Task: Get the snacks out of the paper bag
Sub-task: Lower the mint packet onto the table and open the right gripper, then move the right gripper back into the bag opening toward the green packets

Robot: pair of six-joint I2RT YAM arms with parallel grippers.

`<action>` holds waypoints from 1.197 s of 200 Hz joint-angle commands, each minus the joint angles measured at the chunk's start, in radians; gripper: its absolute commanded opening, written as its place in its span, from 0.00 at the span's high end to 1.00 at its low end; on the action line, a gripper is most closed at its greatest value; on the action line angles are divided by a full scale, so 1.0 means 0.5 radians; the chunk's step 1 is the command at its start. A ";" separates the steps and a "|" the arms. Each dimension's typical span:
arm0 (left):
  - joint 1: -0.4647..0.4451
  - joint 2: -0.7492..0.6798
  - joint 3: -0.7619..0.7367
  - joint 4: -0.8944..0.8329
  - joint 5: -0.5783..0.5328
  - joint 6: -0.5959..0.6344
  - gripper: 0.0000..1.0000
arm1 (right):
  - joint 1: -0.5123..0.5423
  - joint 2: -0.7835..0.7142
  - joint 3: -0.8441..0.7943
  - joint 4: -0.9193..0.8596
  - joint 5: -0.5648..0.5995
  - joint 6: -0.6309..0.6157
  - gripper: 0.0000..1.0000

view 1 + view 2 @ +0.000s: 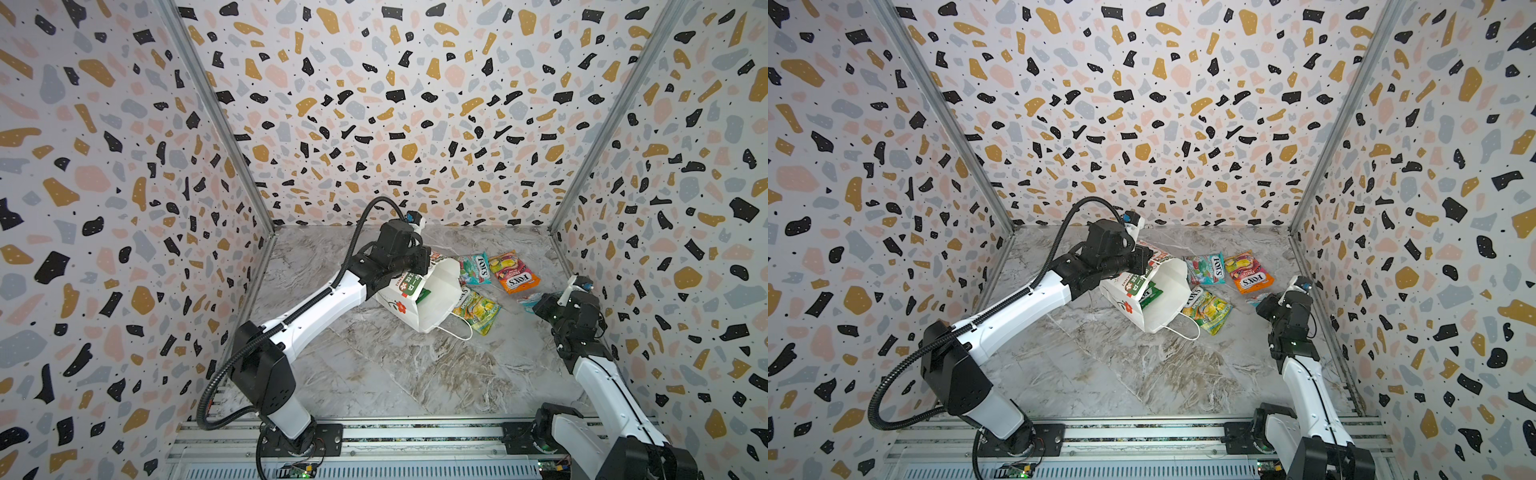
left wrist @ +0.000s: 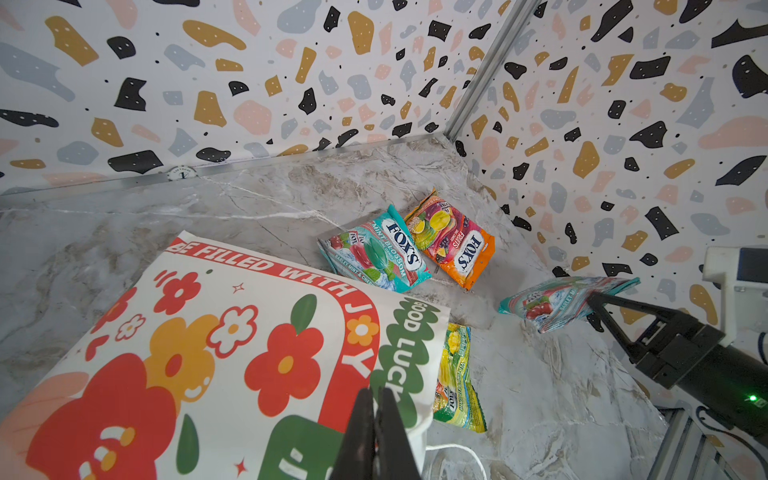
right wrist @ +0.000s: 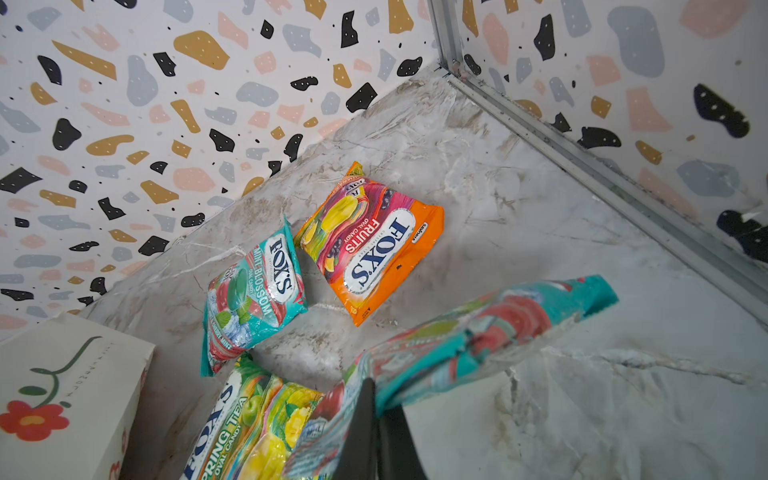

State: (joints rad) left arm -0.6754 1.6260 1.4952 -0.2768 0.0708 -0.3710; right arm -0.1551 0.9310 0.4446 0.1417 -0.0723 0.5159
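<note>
Marble-patterned desk (image 1: 374,365) carries three of the snacks outside the paper bag (image 1: 440,286). A teal-red packet (image 1: 473,270) and an orange packet (image 1: 514,272) lie side by side toward the back wall. A green-yellow packet (image 1: 476,312) lies right at the bag's mouth, with a cord handle (image 1: 457,332) looping beside it.

A fourth snack, the held packet (image 3: 498,332), is also teal and red. It is pinched at one end by the right gripper (image 3: 374,388), which is clenched on it. It hangs tilted above the desk near the right wall, well apart from the bag and just beside the orange packet.

The bag lies on its side with its mouth toward the right arm. The left gripper (image 2: 376,397) is closed tight on the bag's paper edge near that mouth, which seems to steady or tip the bag.

So the task looks well under way but not finished. The held packet has yet to be set down with the others. At least one more snack remains inside. In both top views a green packet shows inside the mouth, but the deeper part is hidden behind the left arm and the bag's own side. To get at what is left in there, the right gripper must first let go of its packet and then reach across to the mouth.
</note>
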 commanded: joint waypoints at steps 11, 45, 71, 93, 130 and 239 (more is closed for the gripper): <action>-0.005 0.012 0.038 0.069 0.021 0.012 1.00 | -0.005 -0.069 -0.160 0.214 -0.130 0.164 1.00; -0.005 0.015 0.032 0.083 0.035 0.007 1.00 | -0.001 -0.164 -0.387 0.190 -0.231 0.296 1.00; -0.008 0.016 0.036 0.087 0.057 0.003 1.00 | 0.000 -0.181 -0.439 0.160 -0.219 0.310 1.00; -0.008 0.015 0.035 0.087 0.070 0.002 1.00 | 0.000 -0.169 -0.443 0.135 -0.202 0.303 0.97; -0.007 0.005 0.035 0.076 0.079 0.009 1.00 | -0.001 -0.199 -0.360 -0.053 -0.072 0.277 0.51; -0.007 -0.032 0.084 0.073 0.138 0.042 1.00 | 0.151 -0.363 -0.052 -0.096 -0.629 0.218 0.46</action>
State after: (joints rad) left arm -0.6754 1.6264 1.4982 -0.2771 0.1242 -0.3672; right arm -0.1398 0.7090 0.3256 0.0635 -0.2104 0.6563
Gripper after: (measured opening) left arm 0.047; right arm 0.545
